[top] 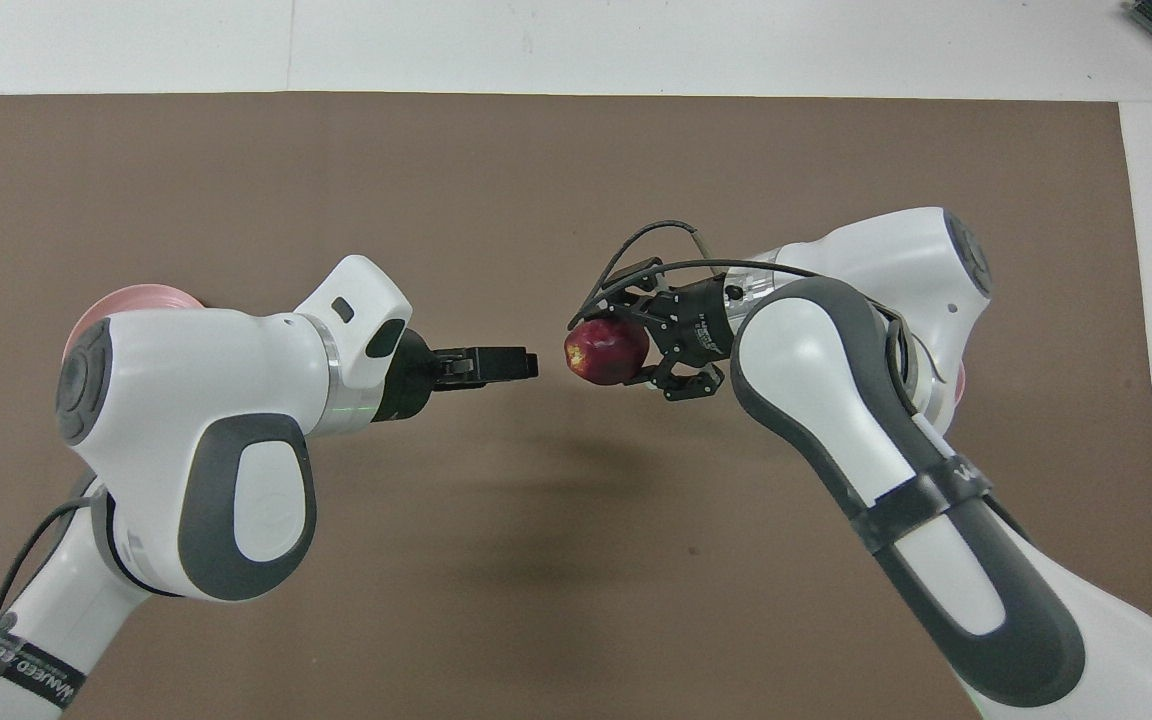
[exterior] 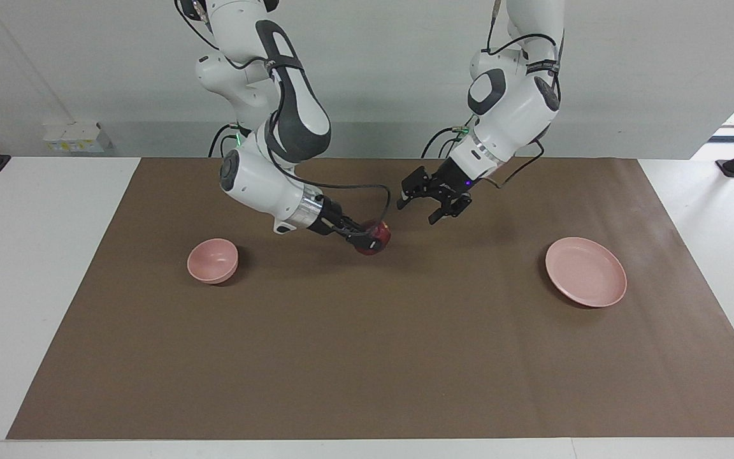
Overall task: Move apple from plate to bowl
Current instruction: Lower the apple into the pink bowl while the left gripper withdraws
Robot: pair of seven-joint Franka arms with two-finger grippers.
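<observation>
My right gripper (exterior: 372, 237) is shut on the dark red apple (exterior: 380, 242) and holds it in the air over the middle of the brown mat. The apple (top: 598, 352) also shows in the overhead view, in my right gripper (top: 621, 352). My left gripper (exterior: 429, 205) is open and empty, hanging in the air close beside the apple; in the overhead view its tips (top: 528, 365) point at the apple across a small gap. The pink plate (exterior: 585, 271) lies empty toward the left arm's end. The pink bowl (exterior: 213, 260) stands empty toward the right arm's end.
A brown mat (exterior: 367, 357) covers most of the white table. In the overhead view the arms hide most of the plate (top: 141, 297) and the bowl (top: 958, 388); only slivers show.
</observation>
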